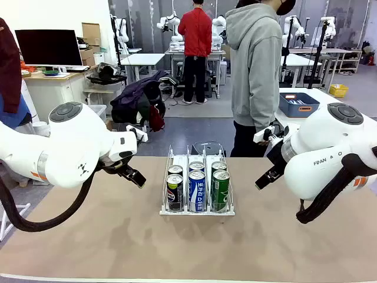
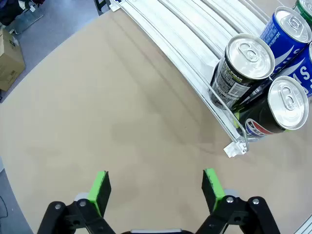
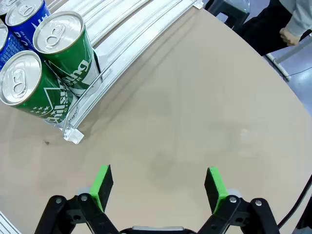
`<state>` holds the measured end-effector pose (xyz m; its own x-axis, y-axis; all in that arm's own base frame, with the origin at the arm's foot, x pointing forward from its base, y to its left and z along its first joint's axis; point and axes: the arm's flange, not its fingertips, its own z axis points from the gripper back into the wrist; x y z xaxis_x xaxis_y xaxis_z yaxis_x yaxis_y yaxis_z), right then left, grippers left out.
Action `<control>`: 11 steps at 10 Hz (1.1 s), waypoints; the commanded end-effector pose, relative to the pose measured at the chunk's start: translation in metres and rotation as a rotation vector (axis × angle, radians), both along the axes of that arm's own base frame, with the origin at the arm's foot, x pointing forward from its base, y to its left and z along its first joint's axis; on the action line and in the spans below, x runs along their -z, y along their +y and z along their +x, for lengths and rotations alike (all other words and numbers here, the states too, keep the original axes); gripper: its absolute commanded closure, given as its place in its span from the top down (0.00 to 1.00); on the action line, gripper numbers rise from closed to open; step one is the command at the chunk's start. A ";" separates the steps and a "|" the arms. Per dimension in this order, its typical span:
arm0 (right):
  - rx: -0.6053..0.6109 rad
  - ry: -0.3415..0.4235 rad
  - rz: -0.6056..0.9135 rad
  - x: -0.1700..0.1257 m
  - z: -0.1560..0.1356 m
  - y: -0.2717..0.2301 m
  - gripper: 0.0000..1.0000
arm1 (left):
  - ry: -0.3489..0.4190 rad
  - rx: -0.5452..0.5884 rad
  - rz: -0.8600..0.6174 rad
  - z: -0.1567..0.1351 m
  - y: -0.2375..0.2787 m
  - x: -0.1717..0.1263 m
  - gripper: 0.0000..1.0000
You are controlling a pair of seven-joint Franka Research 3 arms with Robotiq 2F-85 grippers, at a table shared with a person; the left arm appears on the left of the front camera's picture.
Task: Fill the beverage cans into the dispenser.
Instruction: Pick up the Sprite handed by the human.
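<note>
While both arms hover either side of the dispenser (image 1: 197, 211), I read my left gripper (image 2: 156, 181) as spread wide with nothing between its green pads (image 2: 101, 184), over bare table (image 2: 97, 122) just beside the left lane. My right gripper (image 3: 158, 180) is equally wide and empty off the right lane. Six cans stand upright in the rack, two per lane: a black Pepsi can (image 1: 175, 193), a blue Pocari can (image 1: 197, 191) and a green can (image 1: 220, 190) at the front lip, each with another touching behind. The rear left can's label is too small for me to read, possibly a different brand. I judge these slim cans smooth, slippery and easy to tip, with thin walls that dent under a hard squeeze. I'd take one across mid-body, upright, pads flat on the wall
</note>
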<state>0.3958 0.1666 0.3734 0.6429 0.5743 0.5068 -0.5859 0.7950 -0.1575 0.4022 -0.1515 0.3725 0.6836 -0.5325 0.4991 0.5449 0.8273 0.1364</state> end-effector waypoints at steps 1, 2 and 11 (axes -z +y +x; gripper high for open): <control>0.000 0.000 0.000 0.000 0.000 0.000 1.00 | 0.000 0.000 0.000 0.000 0.000 0.000 1.00; 0.000 0.000 0.000 0.000 0.000 0.000 1.00 | 0.000 0.000 0.000 0.000 0.000 0.000 1.00; 0.000 0.000 0.000 0.000 0.000 0.000 1.00 | 0.000 0.000 0.000 0.000 0.000 0.000 1.00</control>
